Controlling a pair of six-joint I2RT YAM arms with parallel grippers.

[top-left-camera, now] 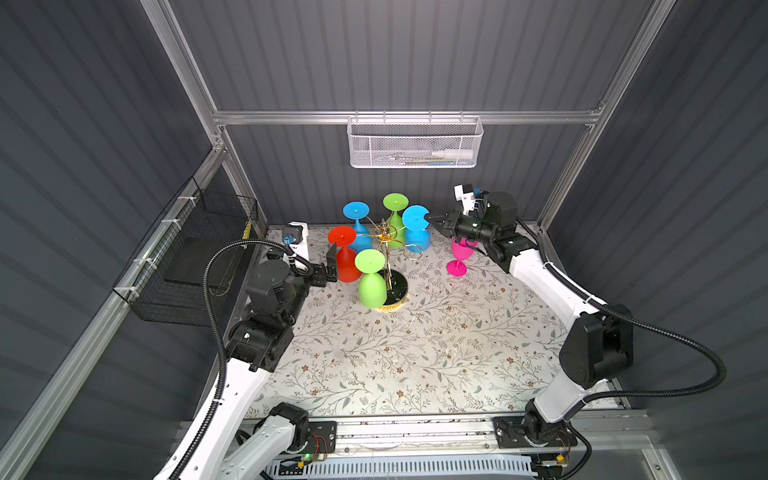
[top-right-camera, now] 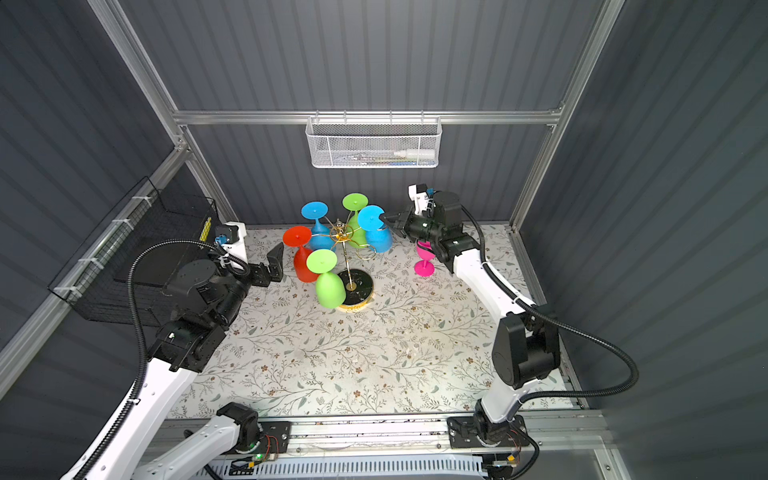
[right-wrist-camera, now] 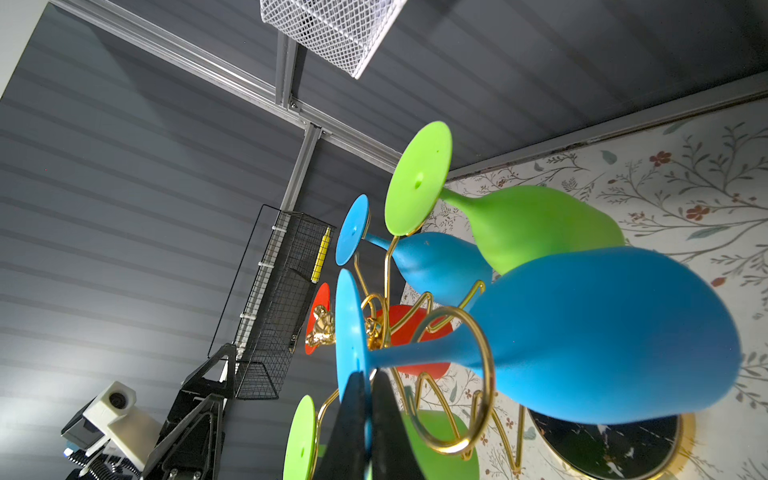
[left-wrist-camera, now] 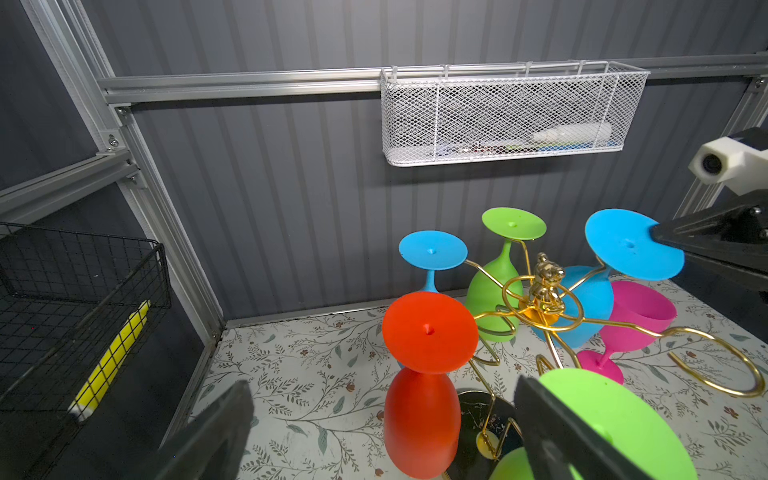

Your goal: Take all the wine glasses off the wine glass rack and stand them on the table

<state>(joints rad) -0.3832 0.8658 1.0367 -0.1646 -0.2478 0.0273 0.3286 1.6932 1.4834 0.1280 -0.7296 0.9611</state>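
Dark grey ribbed walls (top-left-camera: 415,62) and an aluminium frame (top-left-camera: 291,117) enclose a tabletop (top-left-camera: 415,353) covered in a pale floral print. Just above the centre of both top views stands the wine glass rack (top-left-camera: 388,245), a thin gold wire stand on a round black gold-rimmed base. Five coloured plastic glasses hang bowl-down from its curled arms.

The right arm (top-left-camera: 536,270) rises from the lower right of the frame, bends at the elbow and reaches leftward, roughly level, to the rack's right side. The right gripper (top-left-camera: 431,217) is pressed together on the rim of the round foot of the right-hand sky-blue plastic wine glass (top-left-camera: 417,235). In the right wrist view that glass's stem lies inside a gold loop, so it hangs on the rack.

The left arm (top-left-camera: 245,386) comes up the left of the frame with its forearm folded forward. The left gripper (top-left-camera: 331,266) has its jaws spread wide just beside the hanging red plastic glass (top-left-camera: 347,266); whether it touches cannot be told. A pink plastic glass (top-left-camera: 459,257) stands upright on the table, right of the rack, under the right wrist.
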